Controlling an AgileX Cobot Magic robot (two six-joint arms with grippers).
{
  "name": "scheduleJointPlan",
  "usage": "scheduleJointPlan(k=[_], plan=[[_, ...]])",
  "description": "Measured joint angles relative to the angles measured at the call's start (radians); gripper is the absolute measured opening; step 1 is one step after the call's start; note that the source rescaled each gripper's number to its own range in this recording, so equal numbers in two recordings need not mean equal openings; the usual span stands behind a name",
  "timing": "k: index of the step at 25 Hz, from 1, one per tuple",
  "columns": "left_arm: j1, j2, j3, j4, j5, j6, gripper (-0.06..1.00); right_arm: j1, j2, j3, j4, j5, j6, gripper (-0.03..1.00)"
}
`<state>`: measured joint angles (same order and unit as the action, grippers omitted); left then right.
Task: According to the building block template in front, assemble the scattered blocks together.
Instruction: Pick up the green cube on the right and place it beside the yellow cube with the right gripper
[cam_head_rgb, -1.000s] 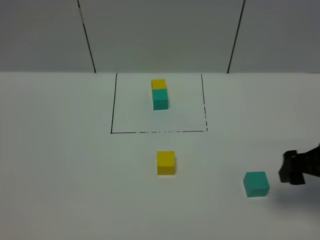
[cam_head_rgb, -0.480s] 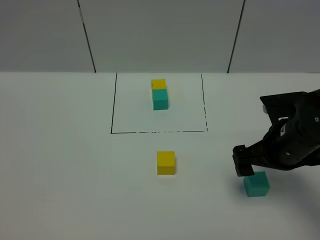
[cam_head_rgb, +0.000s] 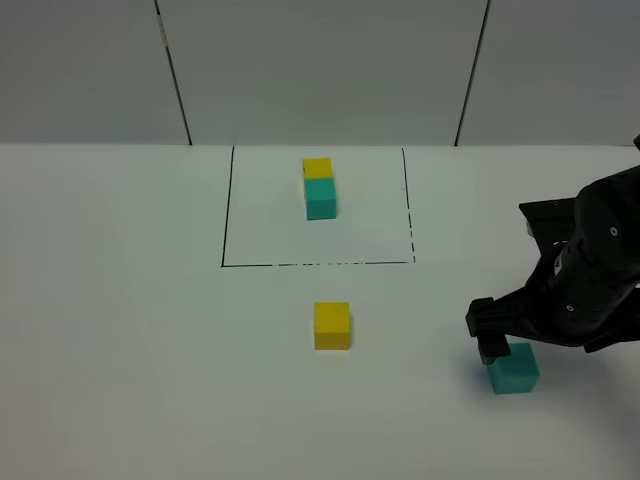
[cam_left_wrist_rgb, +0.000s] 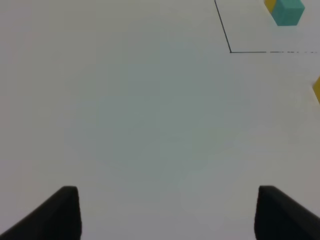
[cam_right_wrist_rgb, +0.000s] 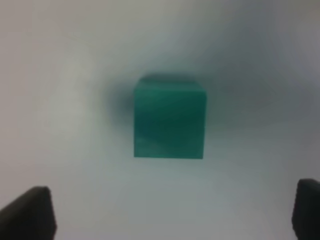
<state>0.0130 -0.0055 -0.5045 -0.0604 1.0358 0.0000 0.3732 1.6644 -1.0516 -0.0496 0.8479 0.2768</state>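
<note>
On my feed the teal cube (cam_right_wrist_rgb: 169, 120) and yellow cube (cam_head_rgb: 332, 326) look smooth and matte, desk's (cam_head_rgb: 120, 350) a matte white.

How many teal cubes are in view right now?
2. One teal template cube sits inside the black outline, joined to the template's yellow cube. The loose teal cube lies on the right of the table, below the open right gripper. None seems hidden.

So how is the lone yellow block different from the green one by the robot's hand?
The yellow block is yellow; the green block is teal-green. The yellow block sits central, alone; the green block sits far right, with the open right gripper over it. Both are same-size cubes lying flat outside the black outline.
</note>
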Motion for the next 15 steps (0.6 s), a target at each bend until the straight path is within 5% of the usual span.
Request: scheduleJointPlan(k=[5,15], plan=[[0.0,0.0,0.0,0.0,0.0,0.0,0.6,0.003,0.032,-0.046,0.075,0.025,-0.019,0.78],[0.0,0.0,0.0,0.0,0.0,0.0,0.6,0.005,0.103,-0.055,0.063,0.021,-0.078,0.79]])
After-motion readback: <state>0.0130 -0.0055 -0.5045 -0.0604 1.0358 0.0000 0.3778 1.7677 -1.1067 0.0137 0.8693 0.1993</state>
